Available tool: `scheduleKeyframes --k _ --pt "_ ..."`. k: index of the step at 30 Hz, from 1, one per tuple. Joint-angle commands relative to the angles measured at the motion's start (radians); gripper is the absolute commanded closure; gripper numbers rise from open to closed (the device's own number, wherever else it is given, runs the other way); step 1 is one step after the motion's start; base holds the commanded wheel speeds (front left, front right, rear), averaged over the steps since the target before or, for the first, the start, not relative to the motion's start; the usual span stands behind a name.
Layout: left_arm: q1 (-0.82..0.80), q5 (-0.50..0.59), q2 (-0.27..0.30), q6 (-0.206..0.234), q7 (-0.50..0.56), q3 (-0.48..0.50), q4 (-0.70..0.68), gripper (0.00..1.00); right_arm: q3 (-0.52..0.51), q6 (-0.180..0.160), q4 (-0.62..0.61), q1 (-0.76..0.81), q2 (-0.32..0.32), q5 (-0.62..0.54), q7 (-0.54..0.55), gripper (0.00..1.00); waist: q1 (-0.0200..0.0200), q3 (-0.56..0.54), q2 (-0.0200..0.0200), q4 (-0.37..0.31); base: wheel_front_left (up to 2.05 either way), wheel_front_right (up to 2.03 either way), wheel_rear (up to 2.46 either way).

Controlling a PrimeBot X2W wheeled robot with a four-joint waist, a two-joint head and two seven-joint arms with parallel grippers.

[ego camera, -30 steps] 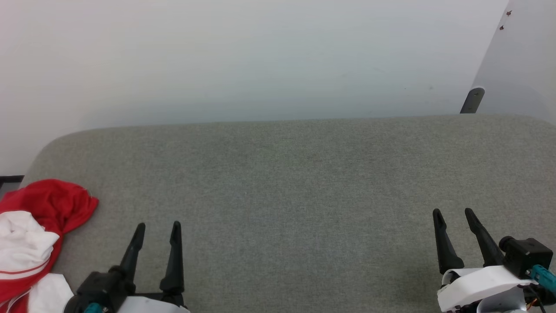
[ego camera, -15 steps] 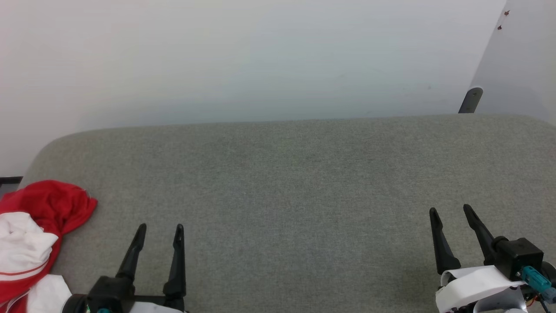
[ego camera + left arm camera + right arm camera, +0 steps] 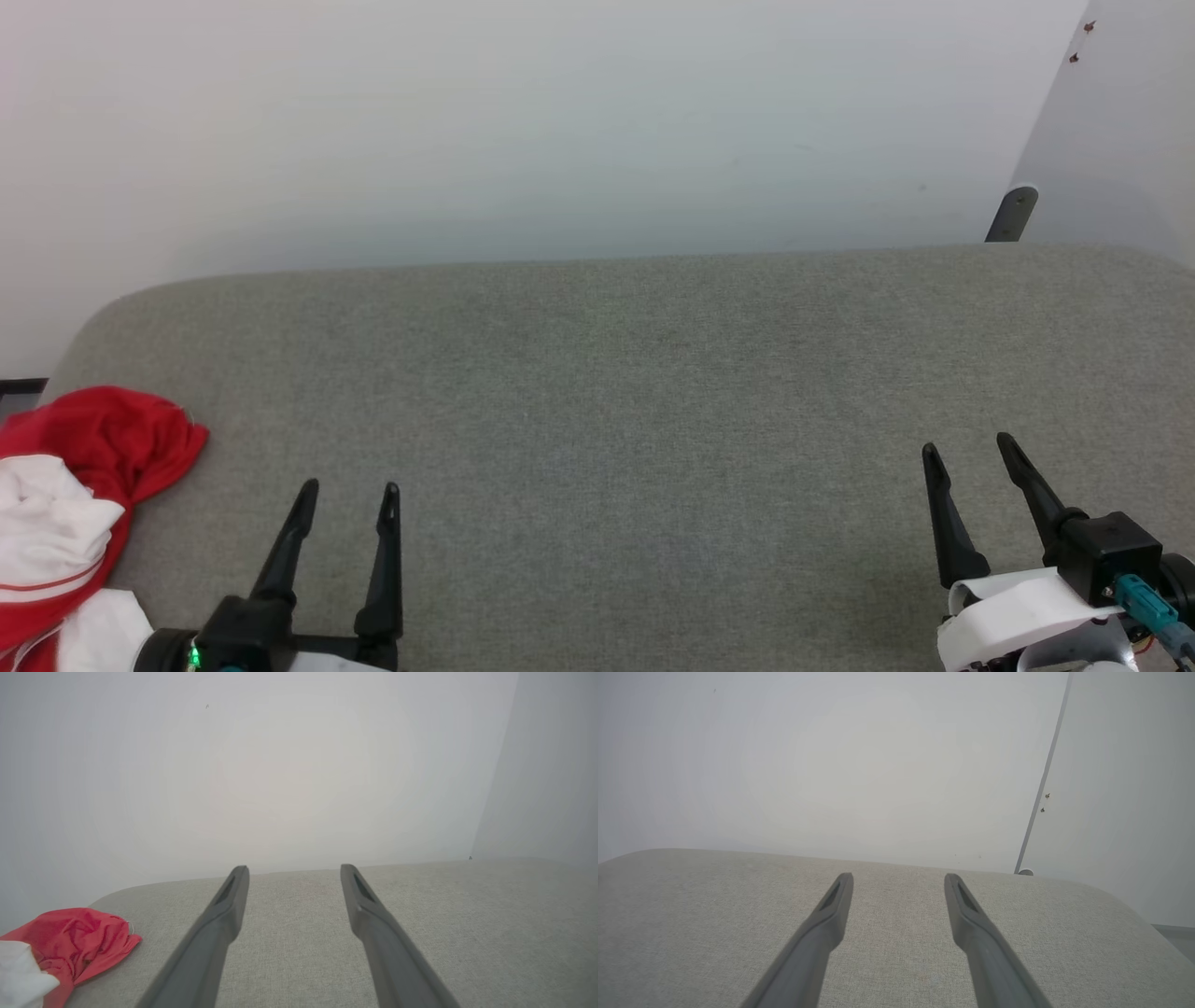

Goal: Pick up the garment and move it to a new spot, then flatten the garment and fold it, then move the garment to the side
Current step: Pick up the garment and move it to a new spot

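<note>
The garment [image 3: 79, 495], red with white parts and a red stripe, lies crumpled at the left end of the grey padded surface [image 3: 635, 373]; the left wrist view catches it as a red and white heap [image 3: 70, 947] at the lower left. My left gripper [image 3: 350, 490] hovers open to its right, apart from the cloth, nothing between its fingers [image 3: 224, 914]. Far off at the lower right, my right gripper [image 3: 966, 448] also stands open and empty above the bare fabric, its fingers [image 3: 966, 910] pointing toward the wall.
A pale wall [image 3: 560, 121] rises right behind the padded surface. A grey bracket [image 3: 1013, 213] sticks up at the back right corner, beside a wall edge. The surface's rounded left end [image 3: 89, 327] drops off just beyond the garment.
Both grippers shifted slightly: the left drew a little down and right, the right rose a touch. The garment lies as before and both stay open.
</note>
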Motion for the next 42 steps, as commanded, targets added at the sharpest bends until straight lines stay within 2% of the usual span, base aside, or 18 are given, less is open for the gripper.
scheduleKeyframes --k 1,10,15,33,42 --pt "0.004 -0.004 -0.001 -0.006 0.000 0.003 0.003 0.00 0.000 0.000 -0.001 0.007 -0.004 -0.003 -0.005 0.00 -0.0001 0.000 -0.0001 0.001 0.00 0.00 0.00" --pt "-0.003 -0.010 -0.006 -0.009 0.000 0.008 0.017 0.00 -0.006 0.000 -0.005 0.011 0.000 -0.009 -0.004 0.00 -0.0001 0.000 -0.0001 0.007 0.00 0.00 0.00" --pt "-0.018 -0.029 -0.012 0.011 0.000 0.034 0.039 0.00 0.006 0.000 0.002 0.006 -0.003 0.003 -0.001 0.00 -0.0001 -0.006 -0.0001 0.040 0.00 0.00 0.00" --pt "-0.034 -0.073 0.012 0.072 0.031 0.114 0.093 0.00 0.136 0.000 0.061 -0.041 0.008 0.053 0.004 0.00 -0.0001 -0.073 -0.0001 0.339 0.00 0.00 0.00" --pt "-0.040 -0.111 0.005 0.074 0.071 0.121 0.073 0.00 0.163 0.000 0.098 -0.060 0.012 0.071 -0.010 0.00 -0.0001 -0.081 -0.0001 0.422 0.00 0.00 0.00"
